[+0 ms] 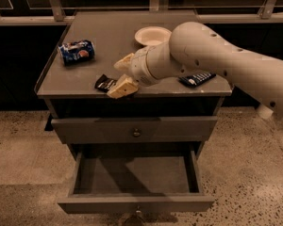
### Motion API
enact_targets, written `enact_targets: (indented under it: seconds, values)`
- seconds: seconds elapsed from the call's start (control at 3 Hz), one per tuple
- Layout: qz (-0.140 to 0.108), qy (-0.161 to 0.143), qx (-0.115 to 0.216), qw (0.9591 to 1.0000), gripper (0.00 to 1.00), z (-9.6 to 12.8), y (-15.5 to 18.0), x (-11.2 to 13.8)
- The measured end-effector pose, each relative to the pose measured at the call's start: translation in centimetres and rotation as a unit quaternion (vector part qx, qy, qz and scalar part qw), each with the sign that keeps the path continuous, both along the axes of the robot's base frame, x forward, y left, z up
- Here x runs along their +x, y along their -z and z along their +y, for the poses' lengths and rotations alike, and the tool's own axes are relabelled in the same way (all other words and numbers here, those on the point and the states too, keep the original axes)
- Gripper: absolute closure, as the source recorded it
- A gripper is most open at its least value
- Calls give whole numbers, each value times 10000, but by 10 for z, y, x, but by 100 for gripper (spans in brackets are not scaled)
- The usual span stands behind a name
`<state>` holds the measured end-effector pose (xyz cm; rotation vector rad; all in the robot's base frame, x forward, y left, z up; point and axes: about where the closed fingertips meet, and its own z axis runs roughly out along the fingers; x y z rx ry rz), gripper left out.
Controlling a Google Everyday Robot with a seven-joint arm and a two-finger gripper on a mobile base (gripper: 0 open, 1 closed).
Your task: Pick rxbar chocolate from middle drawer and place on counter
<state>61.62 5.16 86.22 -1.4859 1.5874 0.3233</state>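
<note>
The rxbar chocolate, a small flat black wrapper, lies on the counter near its front edge. My gripper hovers just right of it over the counter. Its two tan fingers are spread apart, and the lower fingertip is at the bar's right end. The middle drawer is pulled out below, its inside bare, with its knob at the front. The arm comes in from the right.
A blue can lies at the counter's left. A white bowl stands at the back middle. A dark blue packet with a white label lies under my arm. The upper drawer front is shut.
</note>
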Motion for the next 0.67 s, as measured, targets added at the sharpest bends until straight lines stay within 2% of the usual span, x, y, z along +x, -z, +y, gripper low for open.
enact_targets:
  seconds: [0.33,0.67]
  values:
    - [0,0,0,10000,0,0,0,0]
    - [0,-1,0,10000,0,0,0,0]
